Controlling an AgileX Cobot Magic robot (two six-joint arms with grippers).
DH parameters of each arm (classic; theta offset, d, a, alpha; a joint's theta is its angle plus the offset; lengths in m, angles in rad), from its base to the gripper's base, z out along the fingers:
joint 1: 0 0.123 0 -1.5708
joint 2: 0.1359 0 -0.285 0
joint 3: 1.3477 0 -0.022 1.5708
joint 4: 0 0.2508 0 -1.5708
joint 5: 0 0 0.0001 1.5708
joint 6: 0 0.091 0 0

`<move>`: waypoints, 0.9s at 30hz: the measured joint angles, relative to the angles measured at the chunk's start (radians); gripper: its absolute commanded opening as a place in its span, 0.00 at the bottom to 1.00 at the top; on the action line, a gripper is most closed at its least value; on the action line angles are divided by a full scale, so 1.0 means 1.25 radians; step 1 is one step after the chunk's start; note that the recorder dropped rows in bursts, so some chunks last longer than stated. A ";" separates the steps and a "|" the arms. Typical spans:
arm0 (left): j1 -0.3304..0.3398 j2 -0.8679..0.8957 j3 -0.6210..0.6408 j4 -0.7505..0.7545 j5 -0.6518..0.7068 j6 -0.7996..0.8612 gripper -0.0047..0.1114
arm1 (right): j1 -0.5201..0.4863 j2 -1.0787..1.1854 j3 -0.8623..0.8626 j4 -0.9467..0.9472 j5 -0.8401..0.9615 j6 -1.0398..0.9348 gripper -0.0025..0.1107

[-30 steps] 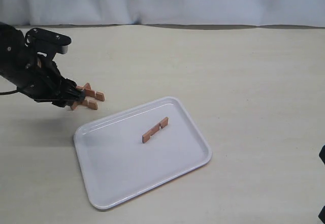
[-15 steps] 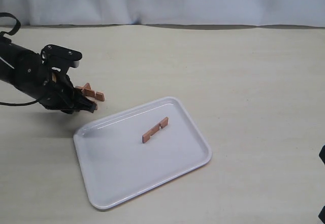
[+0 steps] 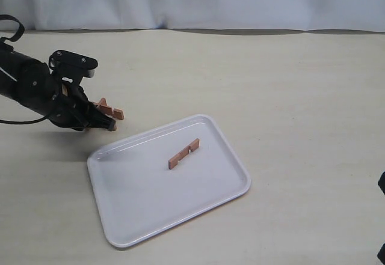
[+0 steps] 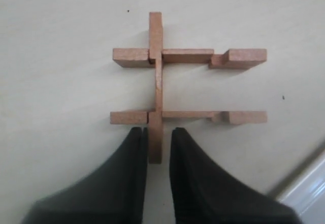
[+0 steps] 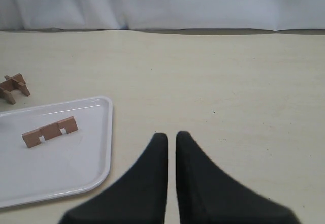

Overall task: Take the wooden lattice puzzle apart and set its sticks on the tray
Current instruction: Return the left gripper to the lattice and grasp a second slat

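Note:
The wooden lattice puzzle [image 4: 158,87] lies on the table just off the tray's far left corner, reduced to three sticks: two parallel bars and one crossing them. It also shows small as the puzzle [image 3: 108,110] and the puzzle [image 5: 14,87]. My left gripper [image 4: 156,132] is down at it, narrowly open, with the near end of the crossing stick between the fingers. One finger nearly touches the stick and a slim gap shows at the other. One loose stick [image 3: 183,153] lies on the white tray [image 3: 150,205]. My right gripper [image 5: 171,135] is shut and empty, over bare table right of the tray [image 5: 76,163].
A white curtain runs along the table's far edge. A corner of the tray's rim [image 4: 307,183] shows close to the puzzle in the left wrist view. A dark part of the right arm [image 3: 382,184] shows at the right edge of the exterior view.
The left arm has swung lower and a little right, bringing its fingers down around the puzzle's near stick end. The puzzle, tray stick and right gripper have not moved.

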 measured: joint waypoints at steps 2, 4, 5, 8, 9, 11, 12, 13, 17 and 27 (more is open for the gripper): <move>0.000 0.000 0.000 0.000 0.005 0.000 0.18 | 0.000 0.000 0.000 0.000 0.000 0.000 0.07; 0.000 0.000 0.000 0.000 0.008 0.000 0.18 | 0.000 0.000 0.000 0.000 0.000 0.000 0.07; 0.000 0.000 0.000 0.000 0.008 0.000 0.18 | 0.000 0.000 0.000 0.000 0.000 0.000 0.07; 0.000 0.000 0.000 0.000 0.011 0.000 0.22 | 0.000 0.000 0.000 0.000 0.000 0.000 0.07; 0.000 0.000 0.000 0.000 0.011 0.000 0.25 | 0.000 0.000 0.000 0.000 0.000 0.000 0.07; 0.000 0.000 0.000 0.000 0.011 0.000 0.33 | 0.000 0.000 0.000 0.000 0.000 0.000 0.07; 0.000 0.000 0.000 0.000 0.011 0.000 0.37 | 0.000 0.000 0.000 0.000 0.000 0.000 0.07; 0.000 0.000 0.000 0.000 0.011 0.000 0.39 | 0.000 0.000 0.000 0.000 0.000 0.000 0.07; 0.000 0.000 0.000 0.000 0.013 0.000 0.40 | 0.000 0.000 0.000 0.000 0.000 0.000 0.07; 0.000 0.000 0.000 0.000 0.014 0.000 0.08 | 0.000 0.000 0.000 0.000 0.000 0.000 0.07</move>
